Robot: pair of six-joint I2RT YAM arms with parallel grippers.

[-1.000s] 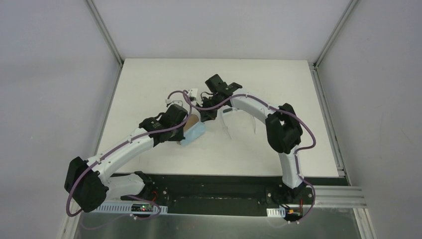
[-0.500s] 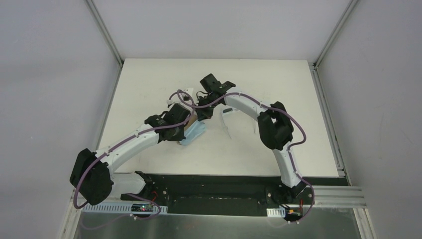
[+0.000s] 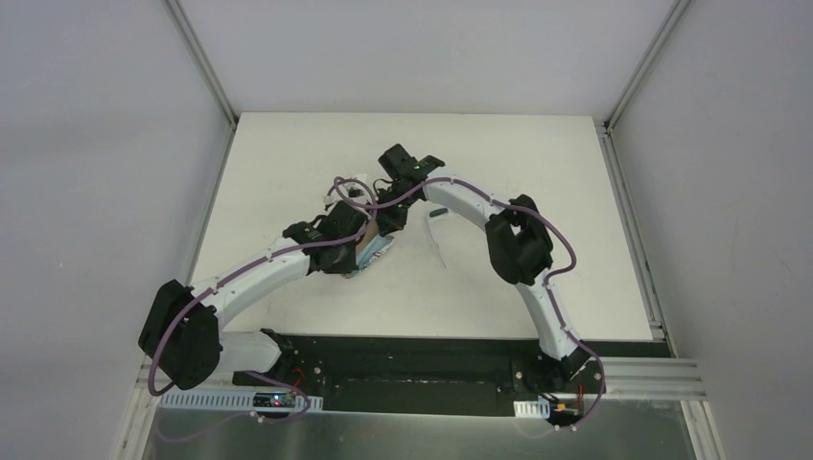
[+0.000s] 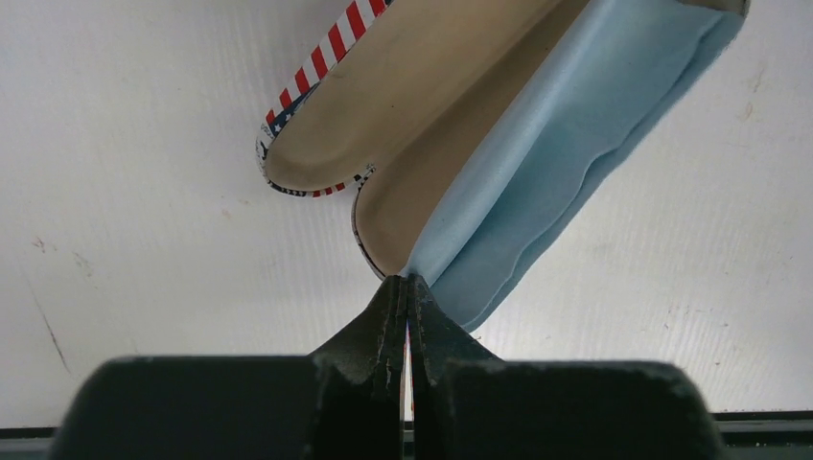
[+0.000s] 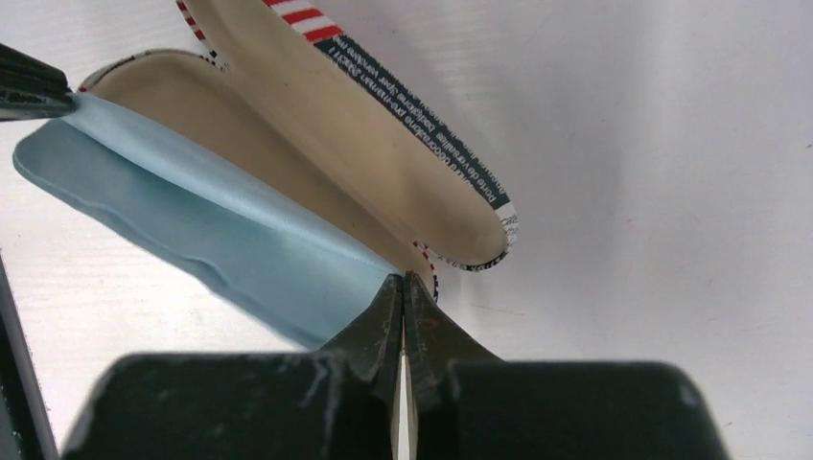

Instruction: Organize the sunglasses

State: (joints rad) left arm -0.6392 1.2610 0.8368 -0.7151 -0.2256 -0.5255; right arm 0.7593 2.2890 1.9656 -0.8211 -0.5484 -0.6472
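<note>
The sunglasses [image 3: 439, 251] lie on the white table just right of my right gripper [image 3: 388, 218]; only part of the thin white frame shows, and neither wrist view has them. An open printed case [image 4: 403, 86] with a tan lining lies between both grippers, and a light blue cloth [image 4: 566, 144] is draped over the long rim of its lower half. My left gripper [image 4: 407, 283] is shut on the cloth's corner at one end of the case. My right gripper [image 5: 403, 278] is shut on the cloth [image 5: 211, 220] at the case's [image 5: 364, 125] other end.
Both arms reach to the middle of the white table [image 3: 537, 153] and nearly meet there. Grey walls enclose the table on three sides. The left fingertip [image 5: 29, 91] shows at the top left of the right wrist view.
The right arm has shifted a little to the left, the left arm a little to the right. The blue cloth now shows narrower beside the case than one second ago. Both grippers have stayed shut.
</note>
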